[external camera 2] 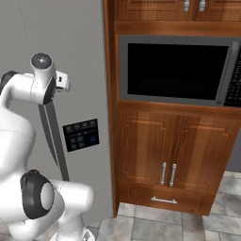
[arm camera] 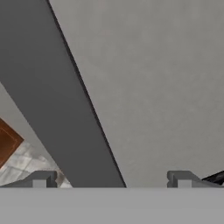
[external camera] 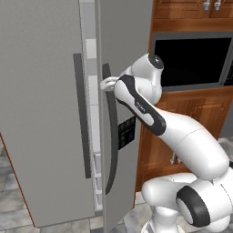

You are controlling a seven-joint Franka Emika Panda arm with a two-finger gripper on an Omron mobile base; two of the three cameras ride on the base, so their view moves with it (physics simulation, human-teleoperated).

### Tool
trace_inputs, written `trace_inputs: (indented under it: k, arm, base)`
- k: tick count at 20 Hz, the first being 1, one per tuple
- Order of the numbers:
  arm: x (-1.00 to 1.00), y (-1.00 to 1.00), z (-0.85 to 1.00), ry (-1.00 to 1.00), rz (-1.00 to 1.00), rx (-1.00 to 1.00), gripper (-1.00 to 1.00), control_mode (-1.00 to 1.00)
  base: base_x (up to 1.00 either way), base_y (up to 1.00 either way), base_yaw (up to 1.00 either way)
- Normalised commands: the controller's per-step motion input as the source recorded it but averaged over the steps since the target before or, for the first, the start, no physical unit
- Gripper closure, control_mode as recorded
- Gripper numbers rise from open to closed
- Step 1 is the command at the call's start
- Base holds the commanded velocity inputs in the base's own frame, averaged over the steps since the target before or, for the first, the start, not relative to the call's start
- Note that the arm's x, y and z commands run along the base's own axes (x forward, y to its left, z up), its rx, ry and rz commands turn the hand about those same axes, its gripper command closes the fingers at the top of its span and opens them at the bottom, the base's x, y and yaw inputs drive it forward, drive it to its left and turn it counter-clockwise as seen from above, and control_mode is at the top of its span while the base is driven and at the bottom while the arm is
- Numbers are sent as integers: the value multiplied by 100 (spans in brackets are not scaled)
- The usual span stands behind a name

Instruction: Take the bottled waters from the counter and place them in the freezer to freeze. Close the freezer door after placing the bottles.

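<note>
Robot arm (external camera: 150, 116) rises from the lower right of the left base view and reaches left toward the refrigerator. The hand (arm camera: 111, 180) is open – its 2 fingertips (arm camera: 41, 179) stand wide apart, holding nothing, with a dark bar handle (arm camera: 57, 105) running diagonally between them against a grey panel. In the left base view the freezer door (external camera: 38, 109) stands slightly ajar – a narrow gap shows pale shelf edges of the freezer (external camera: 92, 91). The same door (external camera: 123, 68) carries a dark dispenser panel (external camera 2: 81, 134). Farther right: the black microwave (external camera 2: 176, 70) above wooden cabinet doors (external camera 2: 164, 150).
</note>
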Motion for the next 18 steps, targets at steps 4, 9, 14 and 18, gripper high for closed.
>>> trace_inputs:
  k: [4, 9, 14, 18]
  arm:
    - [33, 16, 0, 0, 0, -2, -100, -100]
    - [33, 11, 0, 0, 0, -4, -100, -100]
    - [34, 12, 0, -3, 0, -4, -100, -100]
    - [31, 9, 0, -4, -1, -4, -100, -100]
  base:
    - [0, 0, 0]
    - [0, 0, 0]
    - [0, 0, 0]
    - [0, 0, 0]
